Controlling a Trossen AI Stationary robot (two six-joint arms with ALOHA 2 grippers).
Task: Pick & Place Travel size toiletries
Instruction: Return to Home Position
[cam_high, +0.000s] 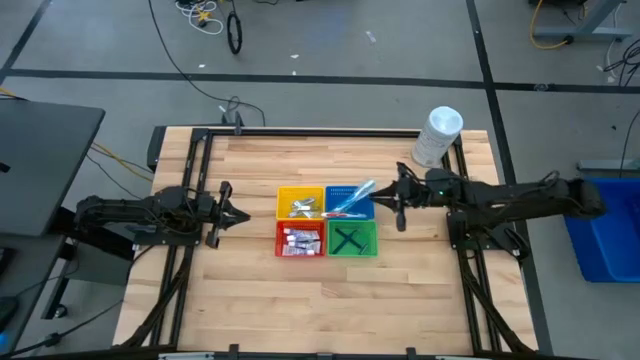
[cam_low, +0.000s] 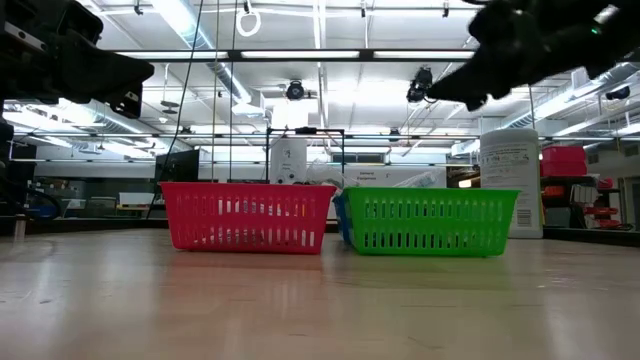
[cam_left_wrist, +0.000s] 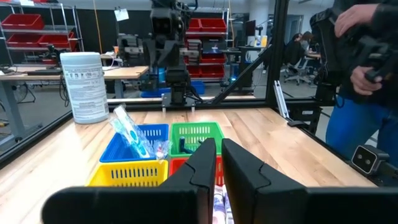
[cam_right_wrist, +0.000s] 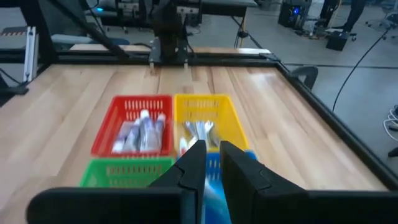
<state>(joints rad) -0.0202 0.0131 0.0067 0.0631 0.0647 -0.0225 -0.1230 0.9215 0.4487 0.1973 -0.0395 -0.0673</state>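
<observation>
We found small white-grey tubes (cam_high: 298, 238) in the red plastic mesh bin (cam_high: 279, 240), with dark razors (cam_high: 348, 240), silvery clippers (cam_high: 304, 208) and clear toothbrushes (cam_high: 352, 200) in the green bin (cam_high: 375, 240), yellow bin (cam_high: 281, 203) and blue bin (cam_high: 335, 189) adjoining it. The left gripper (cam_high: 243, 214) and right gripper (cam_high: 382, 200) hung either side, both pressed together and empty; a white cylindrical canister (cam_high: 438, 135) stood beyond.

Left gripper (cam_left_wrist: 216, 148): foreground centre, fingers close together, nothing between.
Toothbrushes (cam_left_wrist: 127, 129): sticking out of blue bin (cam_left_wrist: 119, 152), mid-frame.
White canister (cam_left_wrist: 86, 87): behind blue bin.
</observation>
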